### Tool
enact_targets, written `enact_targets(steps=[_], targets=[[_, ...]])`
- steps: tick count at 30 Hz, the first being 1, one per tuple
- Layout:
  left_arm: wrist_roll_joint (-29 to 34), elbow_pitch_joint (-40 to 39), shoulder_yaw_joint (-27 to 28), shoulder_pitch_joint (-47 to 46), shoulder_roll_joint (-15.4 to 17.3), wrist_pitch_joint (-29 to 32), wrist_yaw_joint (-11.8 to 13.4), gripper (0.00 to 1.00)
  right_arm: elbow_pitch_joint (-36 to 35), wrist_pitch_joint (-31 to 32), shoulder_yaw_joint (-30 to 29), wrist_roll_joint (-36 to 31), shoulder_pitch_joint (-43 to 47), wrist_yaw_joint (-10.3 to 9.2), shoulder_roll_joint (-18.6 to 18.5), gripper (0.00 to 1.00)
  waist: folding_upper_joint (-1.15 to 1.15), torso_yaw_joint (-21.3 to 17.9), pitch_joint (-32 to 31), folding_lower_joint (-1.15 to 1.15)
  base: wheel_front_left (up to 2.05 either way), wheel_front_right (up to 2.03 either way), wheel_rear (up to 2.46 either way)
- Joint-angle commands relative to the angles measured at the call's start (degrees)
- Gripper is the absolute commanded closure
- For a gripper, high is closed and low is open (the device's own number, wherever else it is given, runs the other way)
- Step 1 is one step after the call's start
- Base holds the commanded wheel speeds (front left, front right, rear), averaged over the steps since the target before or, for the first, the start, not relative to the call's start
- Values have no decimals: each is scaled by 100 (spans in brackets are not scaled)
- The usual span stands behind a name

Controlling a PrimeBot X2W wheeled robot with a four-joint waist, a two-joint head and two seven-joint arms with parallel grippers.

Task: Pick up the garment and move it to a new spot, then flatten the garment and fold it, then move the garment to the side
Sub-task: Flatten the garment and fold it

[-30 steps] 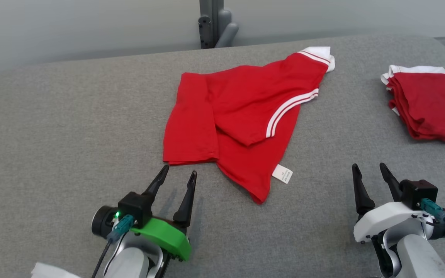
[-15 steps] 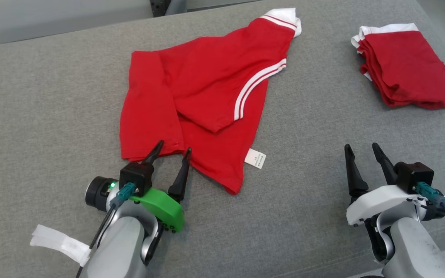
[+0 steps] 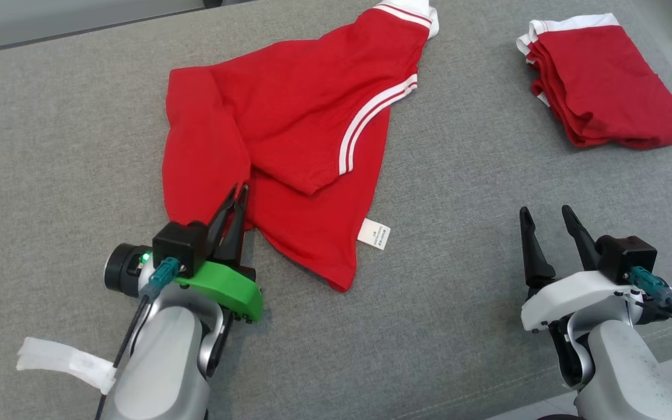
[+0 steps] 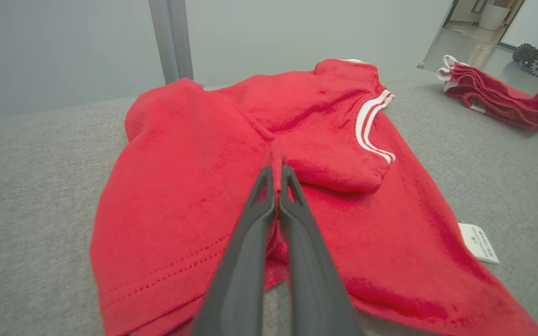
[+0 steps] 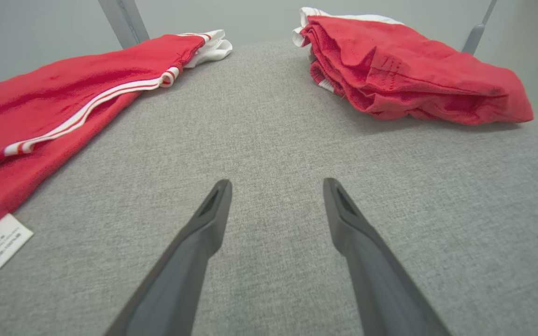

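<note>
- The left gripper (image 3: pixel 239 191) is clenched on the red T-shirt (image 3: pixel 289 116). In the left wrist view its 2 dark, tapered fingers (image 4: pixel 250 242) meet at the tips, with a thin ridge of red knit pinched between them.
- The T-shirt lies rumpled and partly doubled over itself. It starts under the left gripper's fingers and spreads ahead of them, leaning toward the right gripper's side. Its stitched hem crosses beneath the left fingers.
- A band of striped trim (image 3: pixel 371 125), 2 white lines on red, runs diagonally ahead and to the right of the left fingertips. A white sleeve (image 3: pixel 423 9) caps the far corner.
- A small white rectangular label (image 3: pixel 374 234) with fine print juts from the shirt's edge. It lies flat between the 2 grippers, nearer the left one.
- The right gripper (image 3: pixel 545 211) is released, its 2 fingers spread wide above bare surface, apart from the shirt.
- A folded stack of red cloth (image 3: pixel 604 87) with white edging lies ahead of the right gripper, well apart from it. Its layers are soft and slumped.
- Everything rests on a grey surface (image 3: pixel 50 146) of coarse woven fabric.
- A glossy green plastic mount (image 3: pixel 225 289) sits behind the left fingers.
</note>
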Motion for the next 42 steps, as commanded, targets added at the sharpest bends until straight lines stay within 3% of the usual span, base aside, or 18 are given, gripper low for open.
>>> enact_targets(steps=[1, 7, 12, 13, 14, 17, 20, 25, 32, 42], targets=[[-10, -165, 84, 63, 29, -2, -12, 100, -4, -14, 15, 32, -14, -7, 9, 0, 0, 68, -56, 0, 0, 0, 0], [2, -905, 819, -247, 67, -2, 23, 100, 15, -15, 47, 45, -2, -7, 32, 0, 0, 196, -89, 0, 0, 0, 0], [22, -303, 1791, -1015, 772, -2, 146, 99, 31, -15, 153, 39, -109, -7, 35, 0, 0, 138, 19, 0, 0, 0, 0], [58, -29, 1962, -1157, 958, -2, 241, 60, 54, -15, 201, 42, -131, -7, 30, 0, 0, 97, 27, 0, 0, 0, 0], [134, 286, 2070, -1274, 1158, -1, 323, 0, 80, -15, 234, 49, -142, -7, 21, 0, 0, 59, 22, 0, 0, 0, 0], [252, 665, 2203, -1544, 1422, -2, 409, 0, 119, -15, 232, 95, -115, -7, 28, 0, 0, 10, -11, 0, 0, 0, 0], [213, 772, 2312, -1343, 1358, -2, 441, 0, 155, -15, 148, 115, -5, -7, 49, 0, 0, 78, -78, 0, 0, 0, 0], [200, 845, 2360, -924, 920, -2, 289, 0, 212, -15, 78, 95, 46, -7, 51, 0, 0, 276, -241, 0, 0, 0, 0], [259, 365, 2158, -196, 230, -1, 61, 0, 266, -15, 164, 45, 50, -7, 70, 0, 0, 386, -516, 0, 0, 0, 0], [-87, 84, 1607, 666, 22, -1, -10, 0, 348, -15, 194, 102, 285, -7, 85, 0, 0, 174, -928, 0, 0, 0, 0]])
